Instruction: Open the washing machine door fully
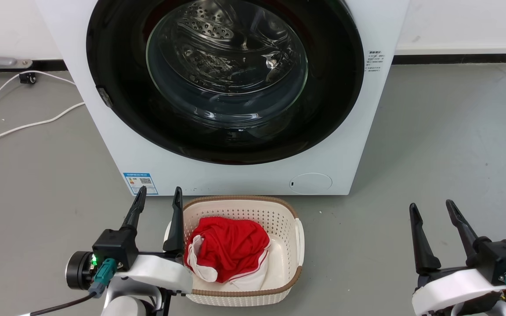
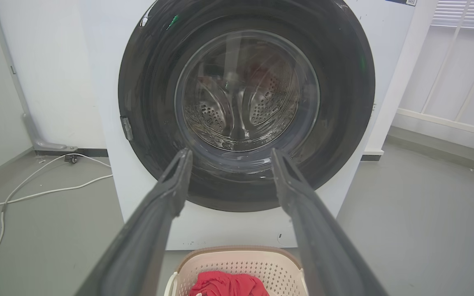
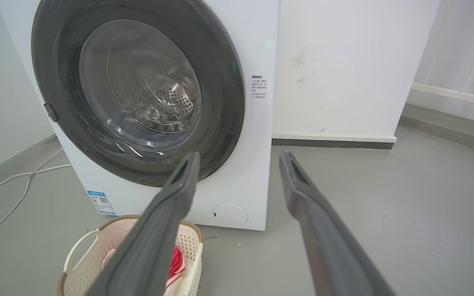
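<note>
The white washing machine [image 1: 235, 175] stands straight ahead on the floor. Its glossy black round door [image 1: 117, 101] with the clear glass bowl lies flat against the front, closed; a small latch tab [image 1: 104, 97] shows on its left rim. The same door [image 2: 146, 102] fills the left wrist view, and it appears again as the door [image 3: 224, 82] in the right wrist view. My left gripper [image 1: 158, 193] hangs open near the machine's lower left corner, beside the basket. My right gripper [image 1: 431, 207] is open, low on the right, well clear of the machine.
A cream laundry basket [image 1: 288, 210] holding a red and white garment [image 1: 229, 248] sits on the floor right in front of the machine. White cables [image 1: 24, 125] trail over the grey floor on the left. A white wall with dark skirting [image 1: 450, 58] runs behind.
</note>
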You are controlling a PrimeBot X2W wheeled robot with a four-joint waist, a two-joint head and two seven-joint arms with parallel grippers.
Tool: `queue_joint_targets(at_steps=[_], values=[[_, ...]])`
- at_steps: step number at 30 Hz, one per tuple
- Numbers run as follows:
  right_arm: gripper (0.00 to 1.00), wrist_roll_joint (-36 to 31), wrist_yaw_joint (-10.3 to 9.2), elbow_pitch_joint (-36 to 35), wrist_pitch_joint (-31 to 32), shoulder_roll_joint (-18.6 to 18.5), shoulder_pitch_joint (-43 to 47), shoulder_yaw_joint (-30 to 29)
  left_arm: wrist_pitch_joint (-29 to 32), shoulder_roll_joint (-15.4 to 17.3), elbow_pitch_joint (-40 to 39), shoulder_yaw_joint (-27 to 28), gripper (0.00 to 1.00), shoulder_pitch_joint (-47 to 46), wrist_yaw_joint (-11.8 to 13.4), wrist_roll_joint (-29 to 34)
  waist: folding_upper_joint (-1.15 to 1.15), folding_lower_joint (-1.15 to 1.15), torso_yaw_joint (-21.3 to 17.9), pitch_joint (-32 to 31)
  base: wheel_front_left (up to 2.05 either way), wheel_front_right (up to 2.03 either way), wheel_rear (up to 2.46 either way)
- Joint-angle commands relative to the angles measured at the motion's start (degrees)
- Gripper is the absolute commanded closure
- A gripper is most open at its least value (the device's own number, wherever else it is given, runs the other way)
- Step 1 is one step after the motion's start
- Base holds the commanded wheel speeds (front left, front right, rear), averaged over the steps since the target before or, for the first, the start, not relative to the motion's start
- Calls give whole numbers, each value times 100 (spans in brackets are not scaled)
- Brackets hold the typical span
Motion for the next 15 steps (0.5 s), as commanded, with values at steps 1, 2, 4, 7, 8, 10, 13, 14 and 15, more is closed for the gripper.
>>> queue_joint_targets(at_steps=[1,2,4,7,8,10,13,14,15], values=[[0,-85,-2,-54,-28,17,30,9,-32,26,-10,-7,0,-63,7,97,0,0,-1,1,0,0,0],[0,-116,-2,-58,-39,18,35,14,-47,25,5,-3,0,-62,8,120,0,0,-1,1,0,0,0],[0,-179,-2,-69,-56,18,45,15,-68,24,22,-10,0,-63,7,197,0,0,-1,5,0,0,0],[0,-254,-2,-78,-74,19,60,19,-100,21,43,-16,0,-66,12,296,0,0,3,10,0,0,0],[0,-295,-2,-81,-84,20,64,19,-110,19,47,-18,0,-63,13,325,0,0,4,11,0,0,0],[0,-327,-3,-81,-96,21,75,17,-128,16,53,-16,0,-57,14,374,0,0,8,13,0,0,0],[0,-385,-2,-77,-110,22,90,23,-160,10,61,-17,0,-32,14,434,0,0,12,18,0,0,0],[0,-412,-3,-77,-116,22,94,26,-166,8,67,-18,0,-22,17,463,0,0,13,18,0,0,0],[0,-430,-3,-73,-116,23,99,27,-175,6,71,-17,0,-13,24,482,0,0,14,19,0,0,0]])
